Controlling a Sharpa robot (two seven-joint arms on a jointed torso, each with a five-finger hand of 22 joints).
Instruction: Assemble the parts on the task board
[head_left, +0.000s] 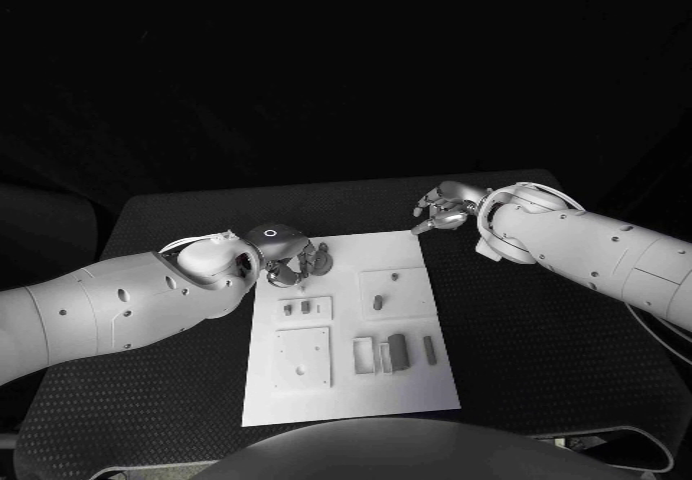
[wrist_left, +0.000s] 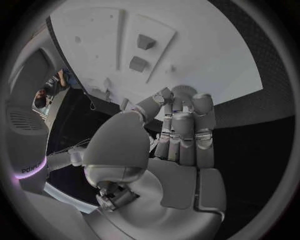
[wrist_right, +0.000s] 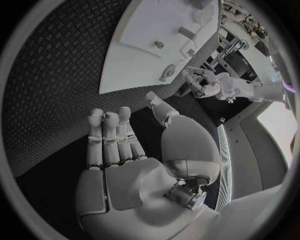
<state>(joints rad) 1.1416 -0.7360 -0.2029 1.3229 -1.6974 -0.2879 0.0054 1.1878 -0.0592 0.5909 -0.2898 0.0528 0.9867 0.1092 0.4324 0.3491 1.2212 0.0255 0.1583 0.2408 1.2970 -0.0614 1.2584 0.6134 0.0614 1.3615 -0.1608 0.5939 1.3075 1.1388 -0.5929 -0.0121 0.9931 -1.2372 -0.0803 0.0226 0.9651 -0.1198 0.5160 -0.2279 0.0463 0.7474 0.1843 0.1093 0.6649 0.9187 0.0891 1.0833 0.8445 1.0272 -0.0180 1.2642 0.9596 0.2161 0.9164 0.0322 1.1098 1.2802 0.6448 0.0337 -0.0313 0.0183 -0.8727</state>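
Observation:
The white task board (head_left: 411, 395) lies in the middle of the black table. Several small grey parts are on it: two in the upper right plate, two (head_left: 297, 308) in a small left plate, two beside two white trays lower right. My left hand (head_left: 294, 264) hangs over the board's far left corner, fingers side by side (wrist_left: 182, 131), thumb tip against them. A round ridged shape (wrist_left: 182, 90) sits at those fingertips; I cannot tell whether it is held. My right hand (head_left: 444, 212) hovers off the far right corner, fingers (wrist_right: 115, 137) straight, thumb apart, holding nothing.
A square plate (head_left: 303, 357) with small holes lies on the board's lower left. Textured black table (head_left: 548, 340) surrounds the board on all sides, with its far edge behind both hands.

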